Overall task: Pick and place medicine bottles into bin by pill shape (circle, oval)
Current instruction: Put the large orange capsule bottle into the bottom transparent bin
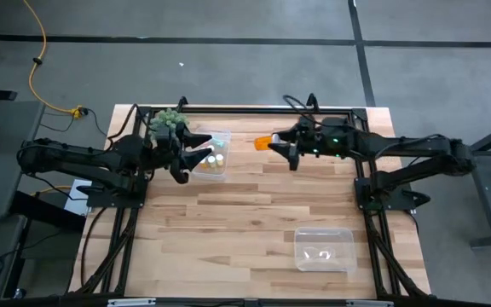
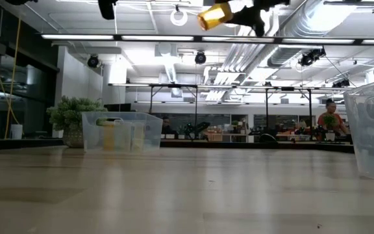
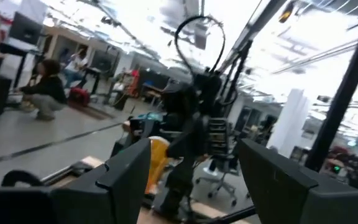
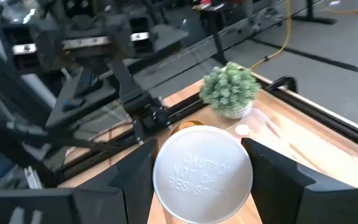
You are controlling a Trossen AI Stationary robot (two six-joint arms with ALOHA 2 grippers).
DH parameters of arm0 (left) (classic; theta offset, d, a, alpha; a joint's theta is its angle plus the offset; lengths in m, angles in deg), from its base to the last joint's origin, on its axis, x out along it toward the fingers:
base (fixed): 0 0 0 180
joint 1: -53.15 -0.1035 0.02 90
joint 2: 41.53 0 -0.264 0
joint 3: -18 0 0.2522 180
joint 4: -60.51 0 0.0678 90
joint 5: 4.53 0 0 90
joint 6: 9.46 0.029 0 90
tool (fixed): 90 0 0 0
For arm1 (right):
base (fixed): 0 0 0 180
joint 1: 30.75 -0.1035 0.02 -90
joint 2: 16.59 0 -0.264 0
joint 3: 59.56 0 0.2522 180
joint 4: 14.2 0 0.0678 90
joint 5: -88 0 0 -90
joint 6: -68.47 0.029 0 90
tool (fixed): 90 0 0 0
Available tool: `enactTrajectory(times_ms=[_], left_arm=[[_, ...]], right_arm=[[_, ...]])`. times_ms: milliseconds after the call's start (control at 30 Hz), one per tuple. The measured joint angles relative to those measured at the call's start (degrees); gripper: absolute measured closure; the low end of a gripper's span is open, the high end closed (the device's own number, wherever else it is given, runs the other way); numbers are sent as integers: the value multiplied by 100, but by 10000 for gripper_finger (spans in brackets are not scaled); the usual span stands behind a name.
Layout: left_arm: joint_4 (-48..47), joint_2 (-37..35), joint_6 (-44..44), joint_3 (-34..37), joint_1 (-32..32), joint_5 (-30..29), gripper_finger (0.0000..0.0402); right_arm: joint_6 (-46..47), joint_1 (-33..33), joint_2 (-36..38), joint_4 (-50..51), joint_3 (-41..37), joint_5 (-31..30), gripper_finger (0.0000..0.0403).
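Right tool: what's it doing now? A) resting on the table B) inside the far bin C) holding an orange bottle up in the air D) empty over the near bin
C: the right tool is shut on the orange bottle, and the low view shows the bottle well above the table.

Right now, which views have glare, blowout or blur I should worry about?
Low view: ceiling strip lights blow out behind the orange bottle; the tabletop is soft up close. Left wrist view: heavily blurred, bright ceiling washed out. Right wrist view: the background at left is blurred, but the white cap is fairly sharp, its embossed "CAUTION" legible. High view: even light, no glare.
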Motion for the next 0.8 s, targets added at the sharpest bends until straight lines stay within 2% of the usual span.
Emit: enactTrajectory(times_ms=[167, 400, 667, 800], left_arm=[[-322, 2, 2, 0, 0, -54, 170], [-124, -317, 154, 0, 0, -8, 170], [186, -809, 155, 0, 0, -54, 170], [182, -872, 155, 0, 0, -55, 170]], right_arm=[[-675, 13, -910, 624, 1081, 274, 194], [-1554, 331, -2384, 1573, 2754, 367, 194], [-1705, 759, -4054, 1766, 4064, 913, 194], [-1709, 844, -4570, 2015, 4553, 1388, 194]])
